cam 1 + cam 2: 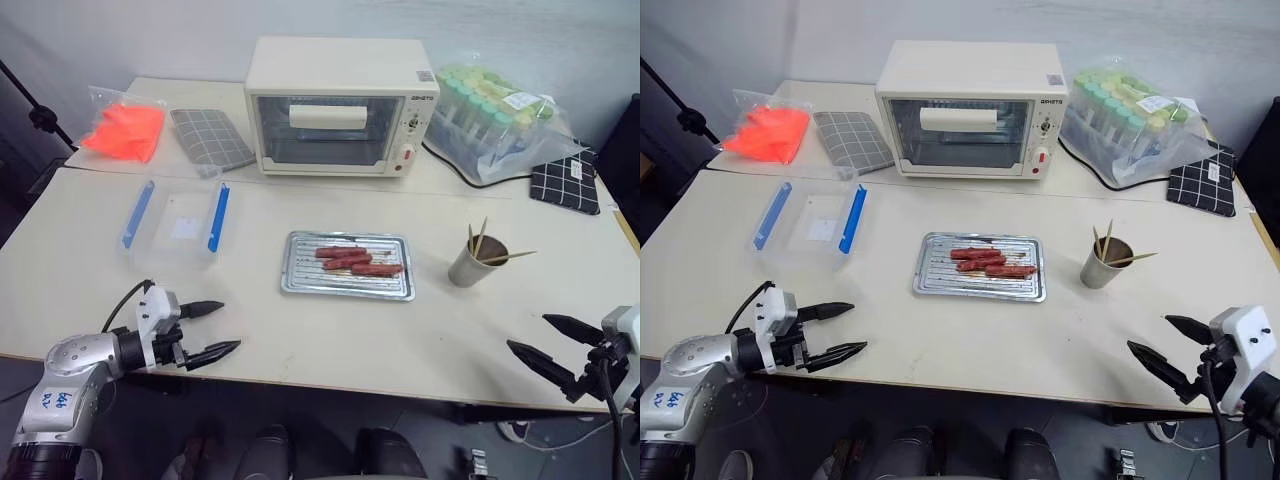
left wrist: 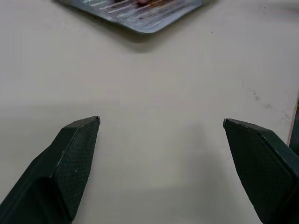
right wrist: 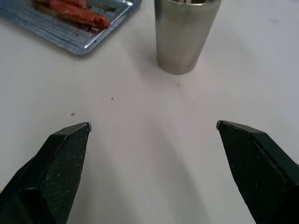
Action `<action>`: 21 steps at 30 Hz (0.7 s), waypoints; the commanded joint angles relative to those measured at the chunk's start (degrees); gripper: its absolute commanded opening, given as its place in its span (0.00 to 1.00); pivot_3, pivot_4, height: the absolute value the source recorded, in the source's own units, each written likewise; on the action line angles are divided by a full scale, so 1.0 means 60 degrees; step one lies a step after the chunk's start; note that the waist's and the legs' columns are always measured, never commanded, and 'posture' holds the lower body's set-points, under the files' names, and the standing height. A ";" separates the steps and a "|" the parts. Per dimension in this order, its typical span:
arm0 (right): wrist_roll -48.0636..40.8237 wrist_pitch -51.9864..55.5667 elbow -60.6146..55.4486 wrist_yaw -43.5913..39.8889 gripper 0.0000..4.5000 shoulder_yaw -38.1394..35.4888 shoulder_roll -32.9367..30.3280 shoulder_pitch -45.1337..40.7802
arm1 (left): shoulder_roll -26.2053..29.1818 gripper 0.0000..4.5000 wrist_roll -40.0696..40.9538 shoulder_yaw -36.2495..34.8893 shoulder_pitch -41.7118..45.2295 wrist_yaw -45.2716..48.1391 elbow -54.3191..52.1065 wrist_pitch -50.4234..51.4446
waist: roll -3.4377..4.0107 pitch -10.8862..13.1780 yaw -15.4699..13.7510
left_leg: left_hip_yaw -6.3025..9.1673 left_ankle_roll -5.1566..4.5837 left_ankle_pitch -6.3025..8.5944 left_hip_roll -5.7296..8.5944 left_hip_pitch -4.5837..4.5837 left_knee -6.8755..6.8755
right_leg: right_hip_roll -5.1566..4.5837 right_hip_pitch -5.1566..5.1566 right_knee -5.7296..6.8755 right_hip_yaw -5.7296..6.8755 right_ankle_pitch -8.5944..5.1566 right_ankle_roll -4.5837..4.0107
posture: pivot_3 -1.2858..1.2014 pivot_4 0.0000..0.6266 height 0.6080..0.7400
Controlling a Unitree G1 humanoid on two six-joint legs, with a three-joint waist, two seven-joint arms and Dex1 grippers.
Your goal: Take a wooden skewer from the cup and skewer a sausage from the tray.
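- Both my grippers — left [image 1: 215,330], right [image 1: 540,340] — gape wide, empty.
- Skewers [image 1: 481,238] stand in the cup [image 1: 474,264], at 3 o'clock of the tray [image 1: 348,266].
- I judge a skewer light, stiff, snappable — pinch it mid-shaft.
- Sausages [image 1: 352,260] look soft, slick.

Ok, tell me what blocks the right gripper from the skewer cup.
Nothing visible. Bare table lies between the open right gripper and the cup holding the wooden skewers; the tray sits off to the cup's left.
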State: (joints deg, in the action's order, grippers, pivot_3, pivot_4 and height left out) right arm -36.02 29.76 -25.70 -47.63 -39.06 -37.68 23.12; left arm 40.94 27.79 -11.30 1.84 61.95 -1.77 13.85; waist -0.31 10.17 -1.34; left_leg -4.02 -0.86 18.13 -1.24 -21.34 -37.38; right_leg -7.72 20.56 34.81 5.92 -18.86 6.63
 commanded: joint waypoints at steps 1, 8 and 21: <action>-0.0843 0.0188 -0.0831 0.1197 1.00 -0.0348 0.0671 -0.0437 | 0.0214 1.00 0.0916 -0.0161 0.0732 0.0469 -0.0423 0.0755 | 0.0001 0.0000 0.0007 | 0.0001 0.0005 -0.0002 -0.0002 0.0000 -0.0002 | 0.0000 0.0002 0.0004 -0.0001 0.0000 0.0000 | 0.52 0.24 1.00; -0.1388 0.0281 -0.1310 0.3336 1.00 0.0488 0.1895 -0.1916 | 0.0314 1.00 0.2486 0.0129 0.3238 0.0916 -0.0840 0.2972 | 0.0004 0.0002 0.0031 | -0.0005 0.0015 -0.0008 0.0003 -0.0005 -0.0005 | 0.0037 0.0010 0.0055 0.0008 0.0000 0.0000 | 0.52 0.24 1.00; -0.0698 -0.0611 0.0471 0.4065 0.79 0.1764 0.2486 -0.3668 | -0.0394 1.00 0.2548 0.1109 0.5694 0.0858 -0.0794 0.3791 | 0.0005 0.0004 0.0057 | -0.0047 0.0001 -0.0023 0.0021 -0.0015 -0.0013 | 0.0047 0.0038 0.0070 -0.0007 -0.0004 0.0008 | 0.52 0.24 1.00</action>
State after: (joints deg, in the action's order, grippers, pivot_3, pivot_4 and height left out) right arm -40.45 28.02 -22.37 -22.99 -27.88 -22.75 1.32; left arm 38.36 43.37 -4.30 35.40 67.13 -5.73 37.35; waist -0.28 10.20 -0.99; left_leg -4.33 -0.85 17.99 -1.13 -21.43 -37.46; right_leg -7.42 20.81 35.24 5.86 -18.89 6.68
